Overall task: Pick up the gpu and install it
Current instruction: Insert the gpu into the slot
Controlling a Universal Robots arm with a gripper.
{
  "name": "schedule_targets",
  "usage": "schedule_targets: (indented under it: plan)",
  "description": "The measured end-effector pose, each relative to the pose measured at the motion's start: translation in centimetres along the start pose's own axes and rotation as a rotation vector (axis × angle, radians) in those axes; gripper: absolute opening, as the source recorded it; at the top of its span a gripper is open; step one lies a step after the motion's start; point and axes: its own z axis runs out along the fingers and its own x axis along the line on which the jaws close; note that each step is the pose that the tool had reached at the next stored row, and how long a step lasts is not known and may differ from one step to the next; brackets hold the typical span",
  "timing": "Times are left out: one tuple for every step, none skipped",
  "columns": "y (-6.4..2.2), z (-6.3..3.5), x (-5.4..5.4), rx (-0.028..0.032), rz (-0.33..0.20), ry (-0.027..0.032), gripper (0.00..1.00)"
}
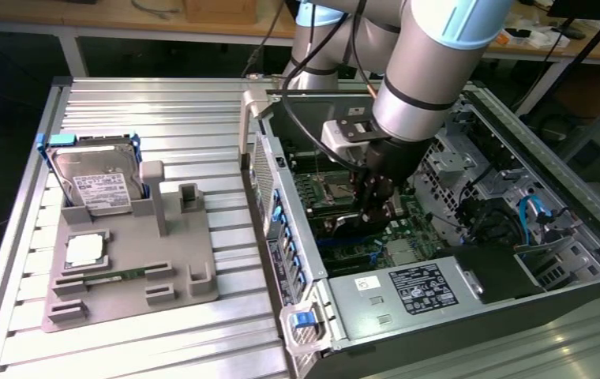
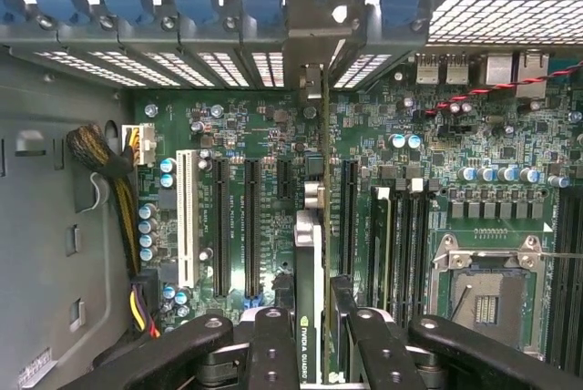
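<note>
Motherboard slots [image 2: 250, 226] below gpu [image 2: 310, 258] in claw [image 2: 312, 328]

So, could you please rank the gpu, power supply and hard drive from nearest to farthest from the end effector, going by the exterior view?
1. gpu, gripped in the end effector.
2. Power supply, in the case's near corner.
3. Hard drive, on the stand at the exterior view's left.

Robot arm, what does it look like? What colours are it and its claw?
The arm is made of fat, round, silver-grey tubes with light blue caps. A black cable runs beside it. Its claw is black, with flat fingers dotted with round holes.
</note>
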Motion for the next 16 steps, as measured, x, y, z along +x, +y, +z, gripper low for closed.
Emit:
schedule_targets:
  plan:
    - [0.0, 0.02, 0.0, -0.0001, 0.0, 0.0001, 0.27]
    - [0.0, 0.05, 0.0, -0.0001, 0.0, 0.0002, 0.27]
    - [0.0, 0.07, 0.0, -0.0001, 0.0, 0.0002, 0.27]
    - [0.0, 0.09, 0.0, -0.0001, 0.0, 0.0002, 0.27]
    - [0.0, 0.11, 0.0, -0.0001, 0.0, 0.0002, 0.27]
    - [0.0, 0.13, 0.0, -0.0001, 0.0, 0.0002, 0.27]
    - [0.01, 0.15, 0.0, 0.0, 0.0, 0.0002, 0.27]
    - [0.01, 0.17, 0.01, -0.0001, 0.0, 0.0001, 0.27]
    - [0.01, 0.19, 0.02, 0.0, 0.0, 0.0, 0.27]
    - [0.02, 0.2, 0.04, 0.0, 0.0, 0.0, 0.27]
    - [0.02, 0.2, 0.06, 0.0, 0.001, 0.0001, 0.27]
    - [0.02, 0.21, 0.08, 0.0, 0.001, 0.0001, 0.27]
    - [0.03, 0.21, 0.09, -0.0001, 0.001, 0.0002, 0.27]
    - [0.03, 0.22, 0.11, -0.0001, 0.001, 0.0002, 0.27]
    - [0.03, 0.23, 0.11, -0.0001, 0.001, 0.0003, 0.27]
    - [0.03, 0.24, 0.11, -0.0002, 0.001, 0.0004, 0.27]
